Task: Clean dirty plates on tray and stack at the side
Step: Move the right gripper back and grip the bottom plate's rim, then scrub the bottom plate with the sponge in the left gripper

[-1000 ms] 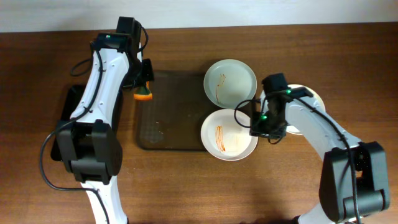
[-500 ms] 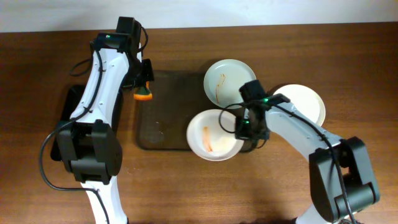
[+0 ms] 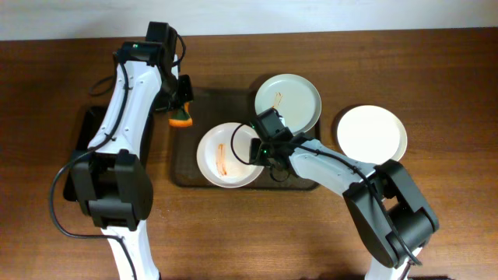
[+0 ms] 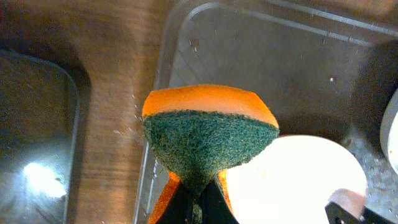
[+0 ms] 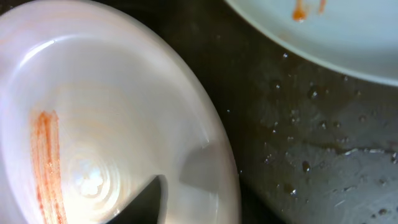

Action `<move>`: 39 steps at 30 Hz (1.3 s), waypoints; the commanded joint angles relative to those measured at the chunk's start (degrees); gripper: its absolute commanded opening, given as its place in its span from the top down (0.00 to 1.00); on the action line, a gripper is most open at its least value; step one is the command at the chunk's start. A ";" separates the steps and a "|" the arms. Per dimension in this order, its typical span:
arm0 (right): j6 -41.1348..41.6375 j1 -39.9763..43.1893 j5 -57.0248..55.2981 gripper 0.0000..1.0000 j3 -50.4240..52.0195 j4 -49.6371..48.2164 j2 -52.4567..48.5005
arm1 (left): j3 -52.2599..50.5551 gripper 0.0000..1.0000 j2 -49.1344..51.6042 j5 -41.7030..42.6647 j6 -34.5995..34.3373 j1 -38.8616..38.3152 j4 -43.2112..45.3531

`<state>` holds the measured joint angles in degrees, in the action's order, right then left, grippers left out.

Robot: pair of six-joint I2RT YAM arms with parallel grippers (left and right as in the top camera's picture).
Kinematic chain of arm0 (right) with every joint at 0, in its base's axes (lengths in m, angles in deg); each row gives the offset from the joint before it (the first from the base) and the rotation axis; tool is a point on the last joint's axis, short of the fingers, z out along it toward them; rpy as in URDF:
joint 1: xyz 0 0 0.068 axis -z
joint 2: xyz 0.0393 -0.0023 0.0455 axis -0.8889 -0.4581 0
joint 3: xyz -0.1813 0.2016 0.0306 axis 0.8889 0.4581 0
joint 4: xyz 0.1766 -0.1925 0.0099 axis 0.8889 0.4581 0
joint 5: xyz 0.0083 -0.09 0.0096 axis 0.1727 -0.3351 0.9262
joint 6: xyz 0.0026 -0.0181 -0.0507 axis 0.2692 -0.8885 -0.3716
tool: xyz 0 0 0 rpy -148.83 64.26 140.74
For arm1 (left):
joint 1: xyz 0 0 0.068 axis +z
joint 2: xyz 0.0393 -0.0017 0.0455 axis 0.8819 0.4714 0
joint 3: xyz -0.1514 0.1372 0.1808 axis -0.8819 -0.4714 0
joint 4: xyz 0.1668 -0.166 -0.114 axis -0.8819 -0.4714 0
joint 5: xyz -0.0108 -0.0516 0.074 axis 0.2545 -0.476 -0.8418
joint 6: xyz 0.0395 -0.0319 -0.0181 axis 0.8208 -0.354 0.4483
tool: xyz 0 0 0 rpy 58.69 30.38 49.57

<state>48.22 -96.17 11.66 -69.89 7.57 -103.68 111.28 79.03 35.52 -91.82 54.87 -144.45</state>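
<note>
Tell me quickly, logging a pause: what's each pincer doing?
Left pincer: closed on the sponge.
Right pincer: closed on the streaked plate, at its rim.

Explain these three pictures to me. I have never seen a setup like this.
Two white robot arms work at a wooden table. One picture looks down from above; the other two come from cameras on each wrist. The left end effector pinches an orange and green sponge. The right end effector sits at the rim of a sauce-streaked plate on the brown tray; a grip cannot be confirmed. Another streaked plate overlaps the tray's corner, and a clean plate lies on the table.
</note>
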 commanded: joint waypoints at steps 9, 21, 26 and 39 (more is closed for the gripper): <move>0.26 3.93 9.07 0.96 -0.55 1.25 -1.57 | -8.94 1.00 -0.33 9.05 3.91 -6.36 -3.37; 0.22 3.93 9.60 0.96 -0.55 1.22 -1.57 | -34.71 1.00 -0.33 21.77 2.36 -14.60 20.11; 0.02 3.93 9.60 0.96 -0.50 2.08 -1.57 | -32.85 1.00 -0.33 -4.76 -15.52 -10.82 23.71; 0.02 3.93 9.42 0.96 -0.50 1.92 -1.57 | -28.13 1.00 -0.33 18.40 6.08 -10.40 20.65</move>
<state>49.11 -92.02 20.55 -70.28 8.79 -104.31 83.29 77.87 57.55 -82.84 44.33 -127.43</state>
